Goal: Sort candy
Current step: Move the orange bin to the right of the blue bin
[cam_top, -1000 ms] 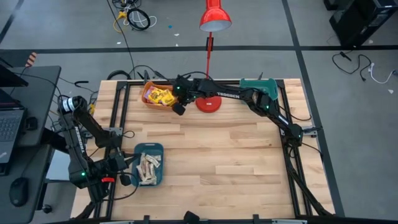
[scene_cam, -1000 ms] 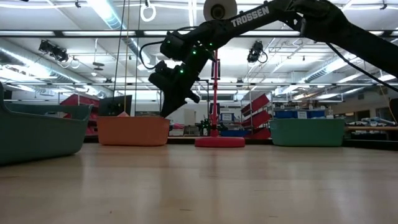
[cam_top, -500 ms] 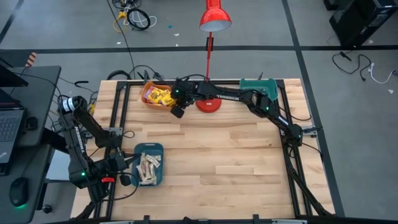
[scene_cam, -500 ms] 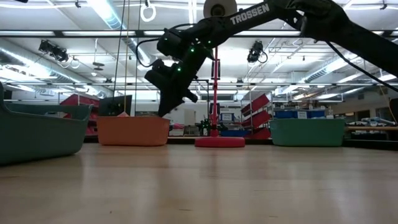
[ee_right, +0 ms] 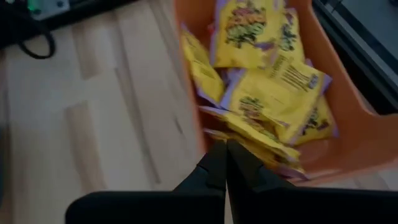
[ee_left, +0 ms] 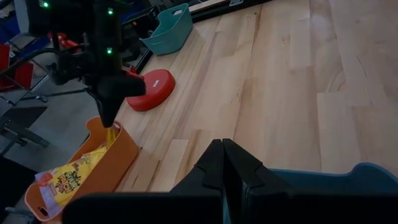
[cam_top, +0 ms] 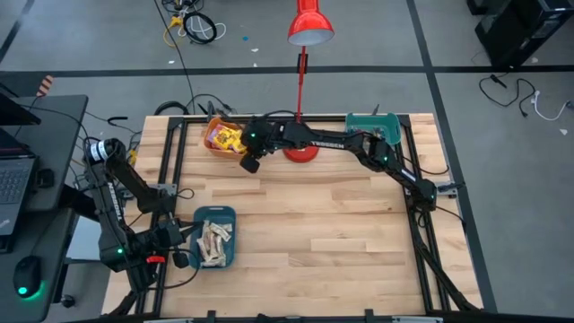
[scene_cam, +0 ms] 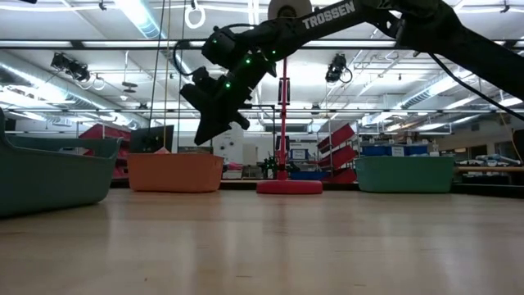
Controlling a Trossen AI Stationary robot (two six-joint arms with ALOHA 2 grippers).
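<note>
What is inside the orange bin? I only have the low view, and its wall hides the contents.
Observer: Yellow packets with dark print, piled in the orange bin.
Operator: Where is the right hand?
Observer: The right hand is shut, above the bin's edge that faces the middle of the table.
Operator: And the left hand?
Observer: The left hand is shut, by the front-left teal bin, which holds beige bars.

Yellow candy packets (ee_right: 273,81) heaped in orange bin (ee_right: 348,124), beige bars (cam_top: 213,242) in teal bin (cam_top: 199,216)
</note>
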